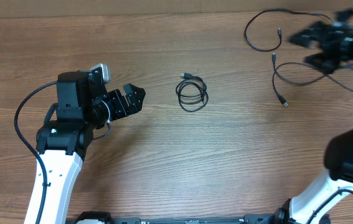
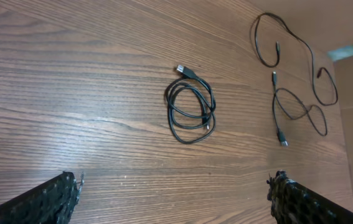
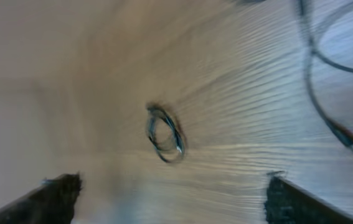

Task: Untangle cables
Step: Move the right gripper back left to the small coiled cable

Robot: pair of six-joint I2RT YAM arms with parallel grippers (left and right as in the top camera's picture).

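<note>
Overhead, the coiled cable (image 1: 192, 94) lies flat on the wooden table (image 1: 164, 174), a small round bundle with one plug end poking out at its far edge. The left gripper (image 1: 139, 98) sits just left of the coil without touching it, its jaws spread wide and empty, pointing toward it. Right of the coil and farther back, loose cables (image 1: 277, 74) trail over the wood, and the right gripper (image 1: 302, 48) above them is only a dark smear there. The left wrist view shows more: two thin strands with small plug ends beyond the coil, though whether they touch each other cannot be told. The right wrist view, though blurred, shows its own fingers (image 3: 61, 193) standing far apart with nothing held, the coil ahead between them.
</note>
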